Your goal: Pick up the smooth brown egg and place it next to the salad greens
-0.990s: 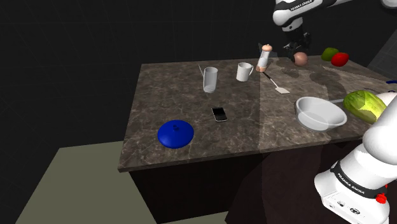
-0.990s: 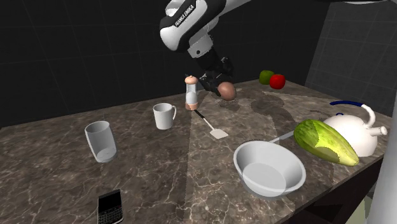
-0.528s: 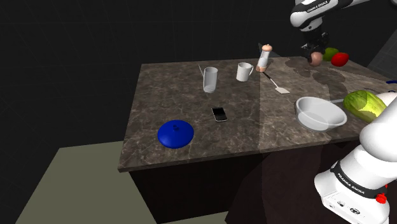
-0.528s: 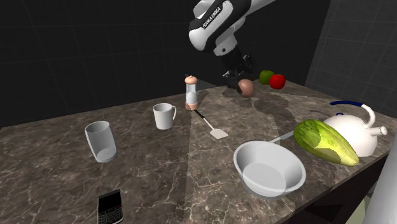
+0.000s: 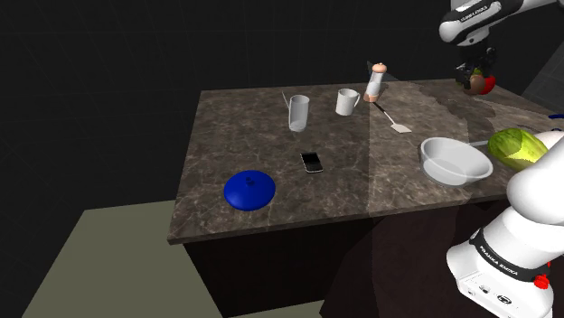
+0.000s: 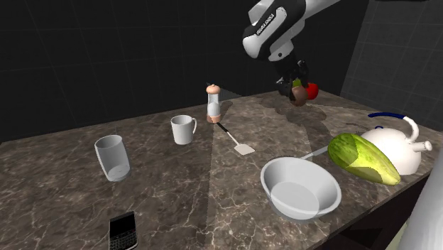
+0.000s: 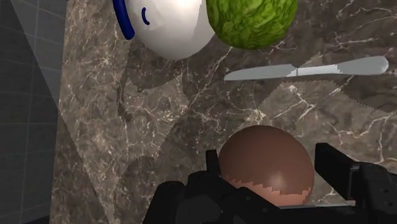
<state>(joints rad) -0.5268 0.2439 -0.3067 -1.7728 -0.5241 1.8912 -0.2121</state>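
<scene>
Dark marbled stone bench, black tiled walls behind. End effector hangs above the far corner of the bench, at the shoulder view's right. Its fingers are clamped one on each side of the brown egg, and the egg is clear of the surface. From the second exterior view the egg sits just in front of the red apple, partly overlapping it.

Change noted: one second ago the end effector carried the egg close by the pepper mill. Half a second ago it was roughly midway between mill and apple. Now it has travelled on toward the shoulder view's right and stands over the apple corner. Grip on the egg is the same throughout.

Wrist view, past the egg: salad greens lie right beside a white kettle with a blue handle. A grey knife lies on the stone between egg and greens. Egg well apart from the greens.

Unmoved on the bench: grey bowl, spatula, mug, glass, phone, blue lid.
</scene>
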